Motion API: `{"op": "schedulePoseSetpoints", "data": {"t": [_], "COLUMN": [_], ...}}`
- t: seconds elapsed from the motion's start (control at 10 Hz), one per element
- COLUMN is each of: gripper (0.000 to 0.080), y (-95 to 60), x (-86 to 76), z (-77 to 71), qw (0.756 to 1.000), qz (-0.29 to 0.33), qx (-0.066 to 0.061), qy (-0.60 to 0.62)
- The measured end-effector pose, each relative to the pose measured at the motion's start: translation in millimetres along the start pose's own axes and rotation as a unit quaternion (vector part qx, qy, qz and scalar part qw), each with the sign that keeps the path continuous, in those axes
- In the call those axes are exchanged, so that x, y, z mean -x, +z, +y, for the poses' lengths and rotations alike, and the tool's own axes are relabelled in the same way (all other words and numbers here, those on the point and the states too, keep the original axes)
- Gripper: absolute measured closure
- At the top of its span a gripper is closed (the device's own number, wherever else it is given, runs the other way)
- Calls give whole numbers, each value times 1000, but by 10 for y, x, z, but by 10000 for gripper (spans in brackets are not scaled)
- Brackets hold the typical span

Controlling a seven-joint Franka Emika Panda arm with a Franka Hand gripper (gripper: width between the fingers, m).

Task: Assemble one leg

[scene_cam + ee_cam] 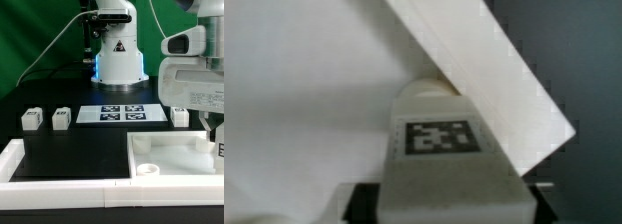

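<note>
In the wrist view my gripper point(446, 203) is shut on a white leg point(441, 120) with a black-and-white tag. Dark fingers point(367, 203) press both of its sides. The leg's far end sits at the raised rim of the large white panel point(313, 90), near a corner. In the exterior view the gripper point(216, 138) hangs over the panel's point(185, 153) right side, partly cut off by the picture's edge. A round socket point(147, 170) shows at the panel's front left corner. Three more legs point(32, 119), point(62, 117), point(179, 116) lie on the black table.
The marker board point(121, 113) lies at the back middle, in front of the robot base point(118, 55). A white raised border point(22, 160) runs along the front and the exterior view's left of the table.
</note>
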State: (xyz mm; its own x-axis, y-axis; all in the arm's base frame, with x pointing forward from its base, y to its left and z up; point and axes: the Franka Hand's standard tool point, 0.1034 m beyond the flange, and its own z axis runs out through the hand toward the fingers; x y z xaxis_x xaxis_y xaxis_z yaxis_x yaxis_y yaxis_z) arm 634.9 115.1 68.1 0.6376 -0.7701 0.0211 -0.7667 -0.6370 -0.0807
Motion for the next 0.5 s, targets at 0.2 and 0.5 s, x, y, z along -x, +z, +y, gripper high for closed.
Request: {"op": "schedulePoseSetpoints", "data": {"t": [0.2, 0.5], "gripper": [508, 507], "y": [1, 5], "x": [4, 29], "z": [16, 25], "qw": [990, 948], "qz": [-6, -25], "qx": [-6, -16], "qy": [140, 318]}}
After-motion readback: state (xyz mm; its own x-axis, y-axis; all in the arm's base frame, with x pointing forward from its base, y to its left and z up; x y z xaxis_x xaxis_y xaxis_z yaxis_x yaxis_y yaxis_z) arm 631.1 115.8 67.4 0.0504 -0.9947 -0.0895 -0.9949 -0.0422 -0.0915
